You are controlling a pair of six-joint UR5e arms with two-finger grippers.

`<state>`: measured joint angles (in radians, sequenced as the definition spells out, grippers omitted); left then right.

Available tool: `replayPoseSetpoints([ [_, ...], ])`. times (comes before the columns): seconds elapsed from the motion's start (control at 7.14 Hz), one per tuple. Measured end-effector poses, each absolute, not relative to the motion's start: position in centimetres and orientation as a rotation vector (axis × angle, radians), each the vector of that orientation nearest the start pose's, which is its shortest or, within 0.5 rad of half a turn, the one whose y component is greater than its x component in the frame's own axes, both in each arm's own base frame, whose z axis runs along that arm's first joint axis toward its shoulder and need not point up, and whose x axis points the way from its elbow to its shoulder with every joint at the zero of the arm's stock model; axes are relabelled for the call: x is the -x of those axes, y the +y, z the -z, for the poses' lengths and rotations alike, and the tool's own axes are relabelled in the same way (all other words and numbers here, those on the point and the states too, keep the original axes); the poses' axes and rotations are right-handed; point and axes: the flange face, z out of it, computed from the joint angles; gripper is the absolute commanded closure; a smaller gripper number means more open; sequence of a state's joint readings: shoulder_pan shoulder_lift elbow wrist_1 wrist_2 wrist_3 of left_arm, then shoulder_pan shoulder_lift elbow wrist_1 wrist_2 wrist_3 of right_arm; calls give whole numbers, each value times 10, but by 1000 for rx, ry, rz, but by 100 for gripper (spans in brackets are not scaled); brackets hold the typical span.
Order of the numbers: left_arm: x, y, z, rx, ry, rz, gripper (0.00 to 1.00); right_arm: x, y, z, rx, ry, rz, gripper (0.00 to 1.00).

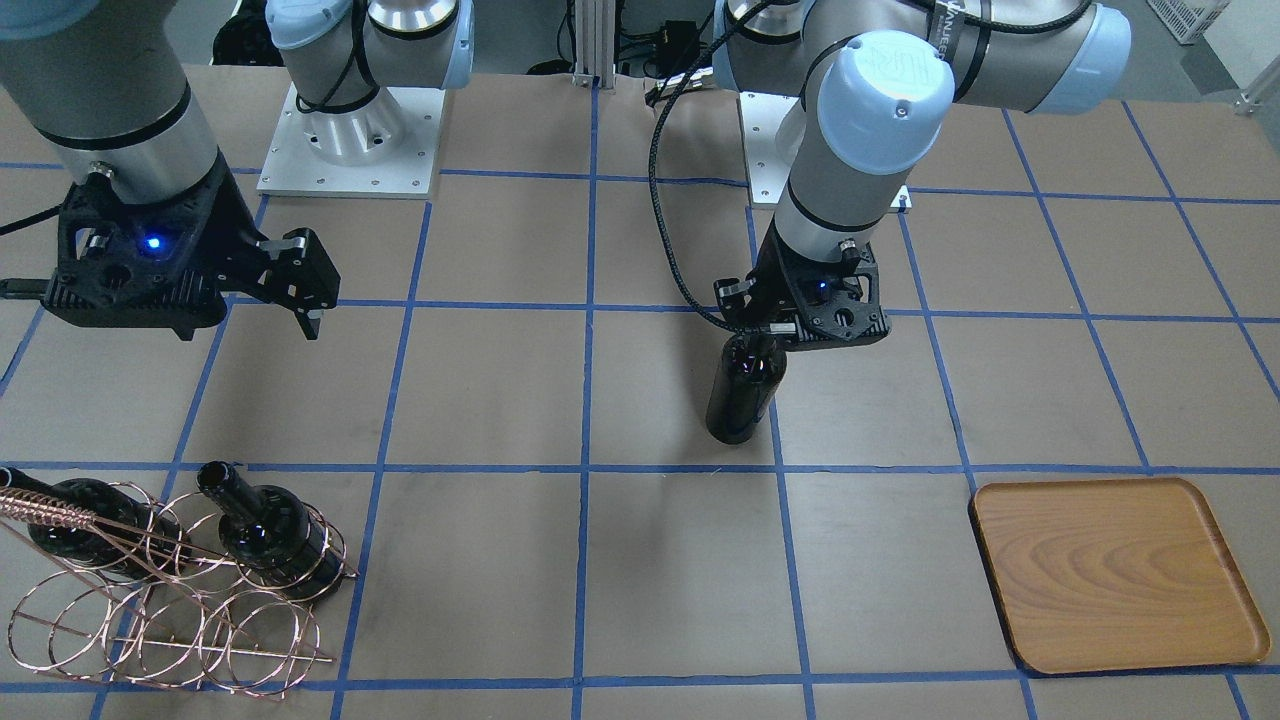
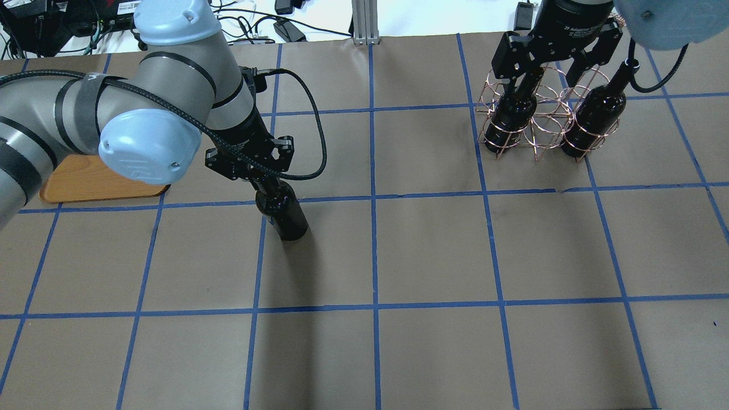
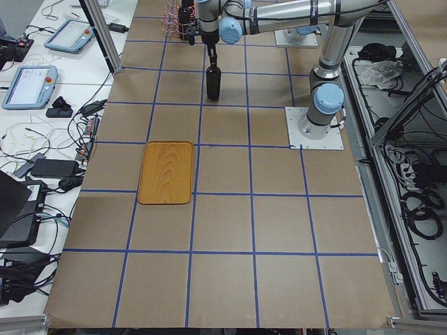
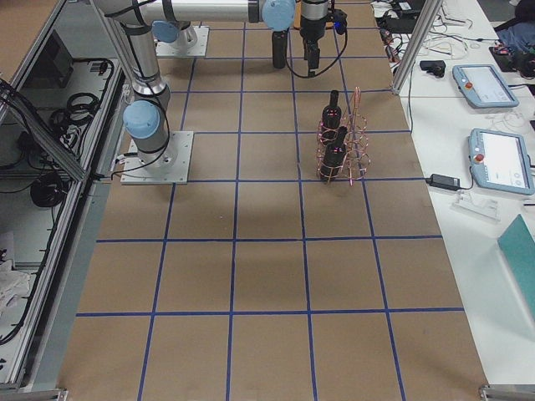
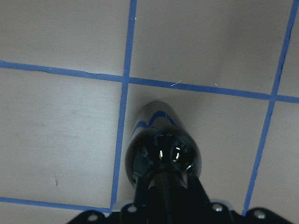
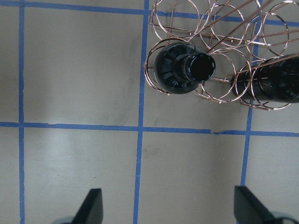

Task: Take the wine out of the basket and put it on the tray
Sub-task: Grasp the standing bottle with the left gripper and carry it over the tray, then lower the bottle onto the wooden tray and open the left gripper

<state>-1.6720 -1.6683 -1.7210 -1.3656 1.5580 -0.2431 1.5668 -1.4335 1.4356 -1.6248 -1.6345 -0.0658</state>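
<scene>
My left gripper (image 1: 762,332) is shut on the neck of a near-black wine bottle (image 1: 742,392), held upright over the table's middle; its base is at or just above the paper. The same bottle shows in the overhead view (image 2: 283,214) and the left wrist view (image 5: 161,149). The copper wire basket (image 1: 170,610) holds two more bottles (image 1: 268,532) (image 1: 72,520). My right gripper (image 1: 300,298) is open and empty, above and beside the basket (image 6: 210,28), its fingertips (image 6: 91,207) wide apart. The wooden tray (image 1: 1110,585) lies empty, well apart from the held bottle.
The table is covered in brown paper with a blue tape grid (image 2: 373,196). The arm bases (image 1: 350,140) stand at the robot's edge. A cable (image 2: 310,131) loops off my left wrist. Tablets and cables (image 3: 31,84) lie beside the table.
</scene>
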Motion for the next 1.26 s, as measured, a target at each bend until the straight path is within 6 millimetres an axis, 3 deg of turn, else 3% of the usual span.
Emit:
replayPoseSetpoints([
  [0.14, 174, -505, -403, 228, 3121, -31, 100, -124, -555, -488, 93, 3211, 78, 0],
  [0.28, 147, -515, -430, 193, 3106, 4, 100, -123, -554, -488, 95, 3218, 84, 0],
  [0.42, 98, -530, -455, 145, 3100, 9, 100, -123, -553, -489, 101, 3220, 93, 0],
  [0.56, 31, -545, -470, 110, 3102, -2, 100, -123, -552, -491, 105, 3221, 102, 0],
  [0.7, -31, -555, -471, 48, 3109, -13, 100, -123, -552, -493, 106, 3221, 110, 0],
  [0.98, -124, -584, -460, -57, 3099, 2, 100, -123, -547, -501, 104, 3222, 137, 0],
  [1.26, -175, -628, -439, -88, 3092, 15, 100, -123, -542, -508, 102, 3220, 155, 0],
])
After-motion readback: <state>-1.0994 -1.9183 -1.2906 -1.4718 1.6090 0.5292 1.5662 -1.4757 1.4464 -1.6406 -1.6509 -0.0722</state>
